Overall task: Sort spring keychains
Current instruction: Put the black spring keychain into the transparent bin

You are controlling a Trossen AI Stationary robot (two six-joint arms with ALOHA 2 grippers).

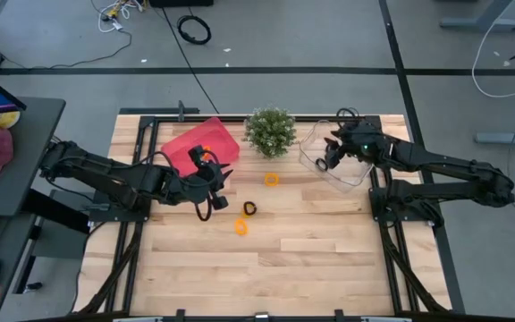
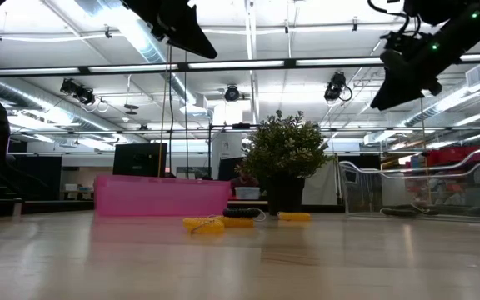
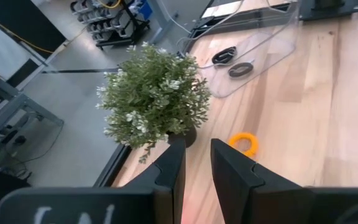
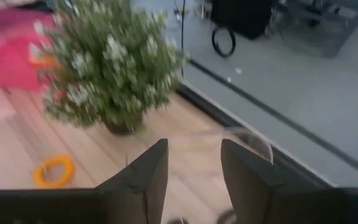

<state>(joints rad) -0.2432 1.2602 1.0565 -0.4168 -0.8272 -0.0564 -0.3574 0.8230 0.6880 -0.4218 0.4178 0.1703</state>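
Nearest the desk's (image 1: 293, 268) front edge lie four loose spring keychains: an orange one (image 1: 240, 226), a black one (image 1: 249, 208) just behind it on top of another orange one, and a third orange one (image 1: 271, 180) farther back, near the green potted plant (image 1: 270, 131). The left gripper (image 1: 213, 175) hangs above the near corner of the pink tray (image 1: 186, 143), its fingers (image 3: 166, 177) parted by a narrow gap with nothing between them; an orange keychain (image 1: 202, 152) already lies in that tray. The right gripper (image 1: 329, 158) hovers over the clear bin (image 1: 358, 176), fingers (image 4: 145, 180) apart and empty; two black keychains (image 3: 233, 61) lie inside the bin. So the sorting seems to run orange to pink, black to clear, with four pieces left. The step in hand looks like a fresh reach. The left arm is best placed for the orange loop by the plant: come straight down, straddle one side of the ring, close on the coil, not the desk. Risk: brushing the plant's leaves or nudging the light loop away. The black loop lies touching or nearly touching the nearest orange one; take it from its free side.
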